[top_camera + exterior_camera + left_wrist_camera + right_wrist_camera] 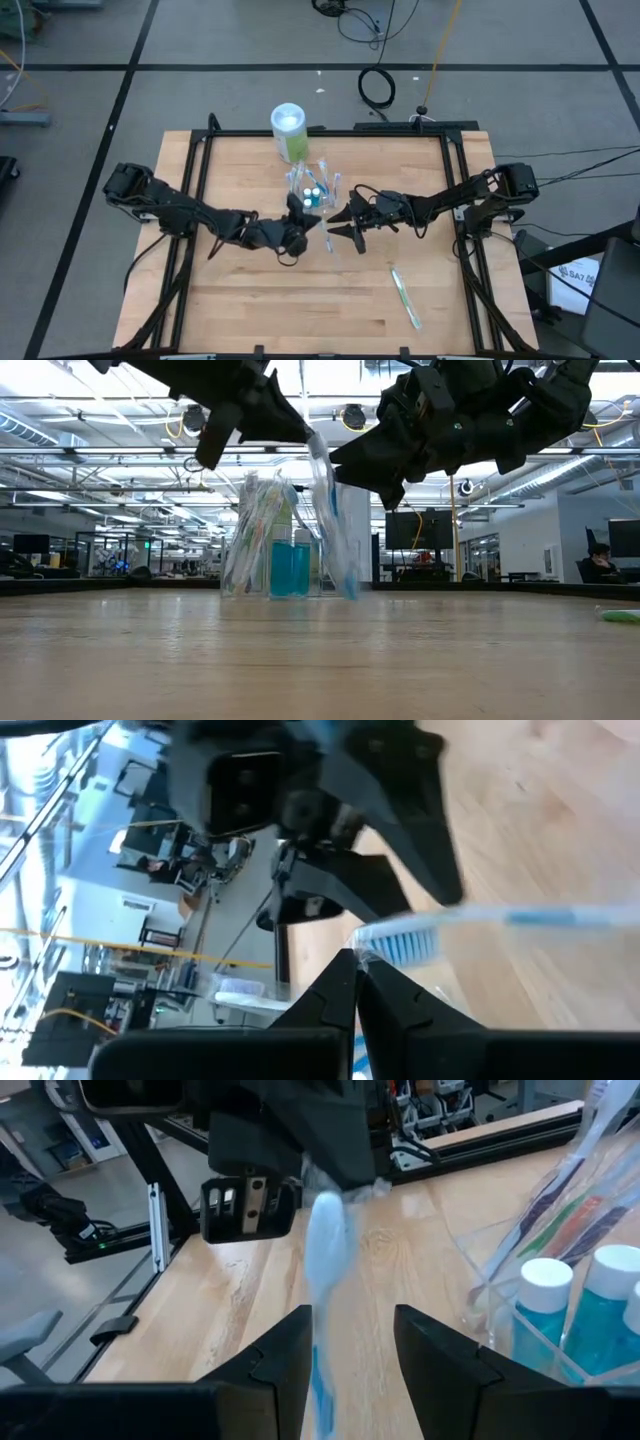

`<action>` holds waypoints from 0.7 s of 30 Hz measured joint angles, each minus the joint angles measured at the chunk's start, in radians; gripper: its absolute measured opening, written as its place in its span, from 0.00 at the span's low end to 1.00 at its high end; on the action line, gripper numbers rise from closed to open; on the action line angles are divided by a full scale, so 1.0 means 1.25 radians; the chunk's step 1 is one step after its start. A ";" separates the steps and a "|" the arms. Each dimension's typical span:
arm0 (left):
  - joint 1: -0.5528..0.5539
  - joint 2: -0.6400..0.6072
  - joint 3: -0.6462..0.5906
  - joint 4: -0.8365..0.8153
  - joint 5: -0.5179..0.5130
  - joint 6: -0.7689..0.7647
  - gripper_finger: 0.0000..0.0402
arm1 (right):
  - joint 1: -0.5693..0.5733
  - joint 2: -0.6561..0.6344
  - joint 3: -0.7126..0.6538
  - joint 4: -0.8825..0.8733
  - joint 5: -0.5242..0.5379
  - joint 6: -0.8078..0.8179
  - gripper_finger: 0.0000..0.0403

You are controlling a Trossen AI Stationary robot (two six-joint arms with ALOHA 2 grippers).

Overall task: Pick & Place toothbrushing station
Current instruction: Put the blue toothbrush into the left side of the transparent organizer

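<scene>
The left end effector (305,222) is pressed together on the head end of a white-and-blue toothbrush (330,520), holding it tilted above the counter (250,300) just beside the clear container (315,185), where the other brushes and teal tubes (600,1305) stand. The right end effector (340,222) faces it with fingers spread either side of the handle, seemingly not yet touching, though the angle leaves that unsure. The brush looks light, stiff and slick, likely to pivot in a pinch, so mid-handle seems the safer hold. A green toothbrush (405,297) lies apart on the counter.
</scene>
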 joint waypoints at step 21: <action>0.019 0.000 0.000 0.061 0.080 -0.033 0.01 | 0.000 0.000 -0.001 -0.003 0.001 -0.005 0.29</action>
